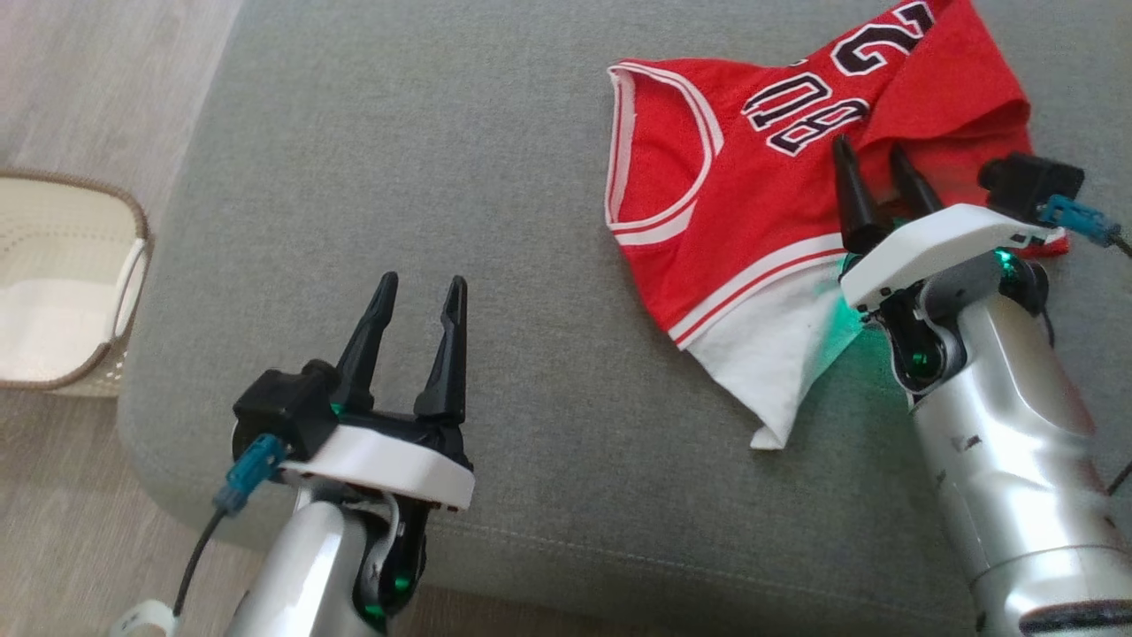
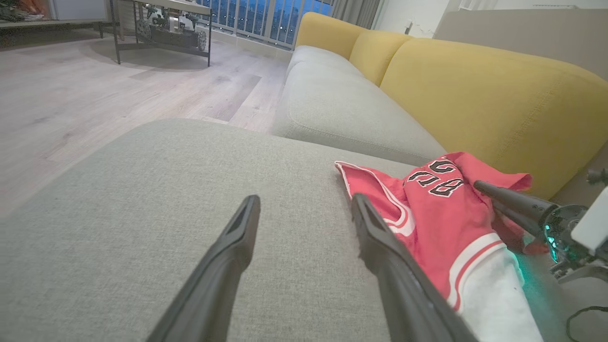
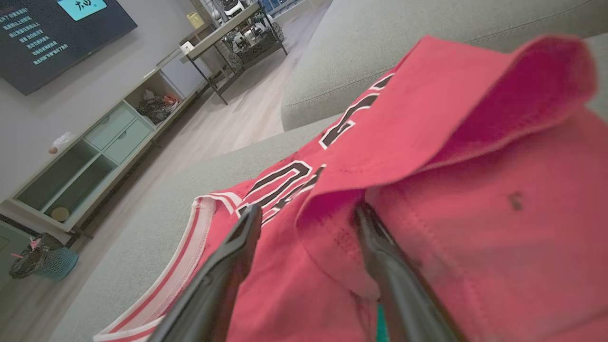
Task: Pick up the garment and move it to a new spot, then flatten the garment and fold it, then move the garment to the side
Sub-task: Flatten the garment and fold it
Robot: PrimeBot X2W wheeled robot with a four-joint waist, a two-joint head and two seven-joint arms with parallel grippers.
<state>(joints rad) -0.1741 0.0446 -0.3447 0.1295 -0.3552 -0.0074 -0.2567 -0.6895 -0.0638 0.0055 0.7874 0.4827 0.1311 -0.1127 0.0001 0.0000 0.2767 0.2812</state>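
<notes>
The garment [image 1: 752,203] is a red basketball jersey with white trim and black numbers, lying crumpled on the grey sofa cushion [image 1: 442,177] at the upper right of the head view. My right gripper [image 1: 871,159] is open, its fingers lying over the jersey near a raised fold. In the right wrist view the gripper [image 3: 306,213] straddles a red fold of the garment [image 3: 427,142], with its jaws apart. My left gripper [image 1: 422,287] stands open over bare cushion at the lower left, well away from the jersey. The left wrist view shows that gripper [image 2: 304,202] open, with the garment [image 2: 437,218] to its right.
A pale woven basket [image 1: 62,283] stands on the wooden floor left of the cushion. Yellow sofa backrests [image 2: 475,95] rise behind the jersey. A TV stand [image 3: 95,161] and a metal-framed table [image 3: 228,38] stand across the room.
</notes>
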